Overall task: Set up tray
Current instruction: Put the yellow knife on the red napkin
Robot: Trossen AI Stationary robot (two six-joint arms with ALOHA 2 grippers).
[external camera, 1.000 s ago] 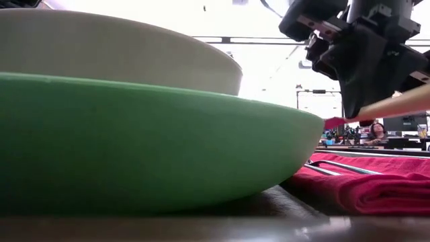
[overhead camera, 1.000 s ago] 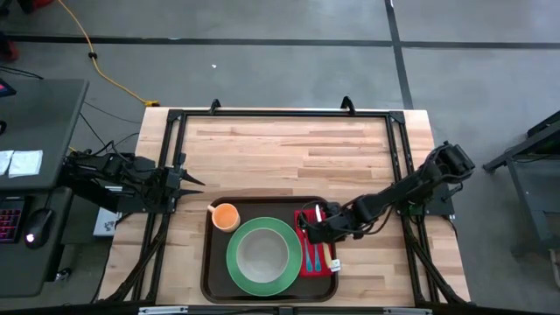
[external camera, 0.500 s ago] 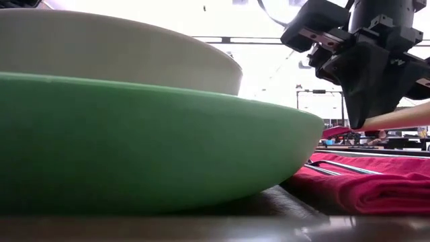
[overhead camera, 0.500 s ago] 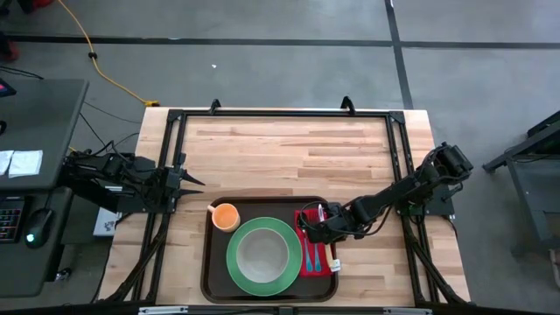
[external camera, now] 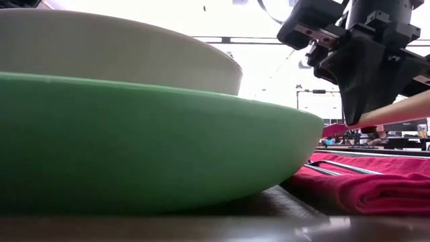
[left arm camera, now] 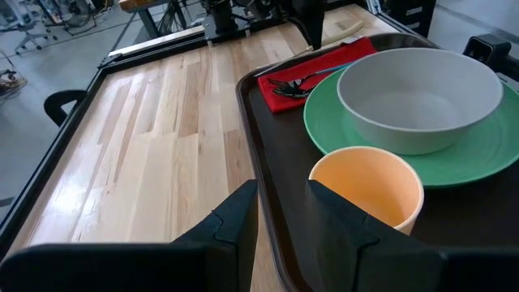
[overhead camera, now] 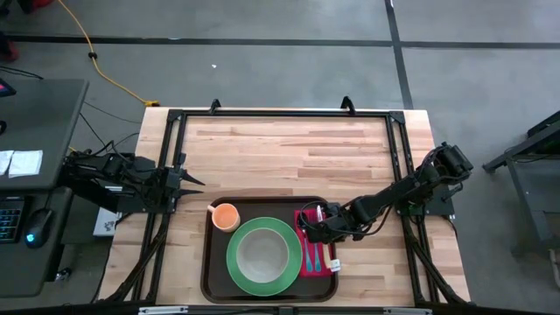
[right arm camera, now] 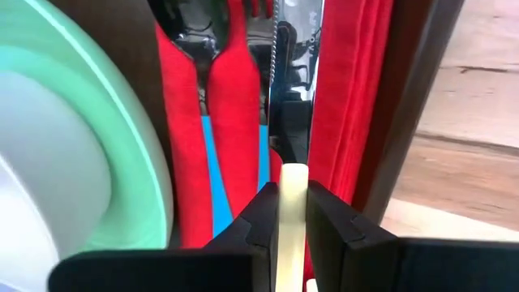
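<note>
A: What is different now compared with a second ago?

B: Very little. The right hand [overhead camera: 312,224] hangs above the top end of the red napkin [overhead camera: 316,254], as it did before. In the low view it has risen a bit from half a second ago, and the pale handle of the knife [external camera: 396,109] it carries points a little more upward. In the high view I see almost no shift.

A: So is it holding something?

B: Yes. In the right wrist view its fingers [right arm camera: 258,217] press narrowly on the cream handle of the knife [right arm camera: 291,203], and the blade lies over the napkin beside the blue-handled spoon [right arm camera: 209,138] and fork.

A: And the tray?

B: The tray [overhead camera: 210,271] sits at the near middle of the desk [overhead camera: 280,157]. It carries the green plate [overhead camera: 238,274] with the grey bowl [overhead camera: 260,253] on it, the orange cup [overhead camera: 226,215] in the top left corner, and the napkin along its right side.

A: The left hand?

B: The left hand [overhead camera: 194,182] waits at the left edge of the desk, its fingers a little apart and empty.

A: What does this mean for the task?

B: I think the knife is the last piece, and the placing is almost finished; only the release remains.
</note>
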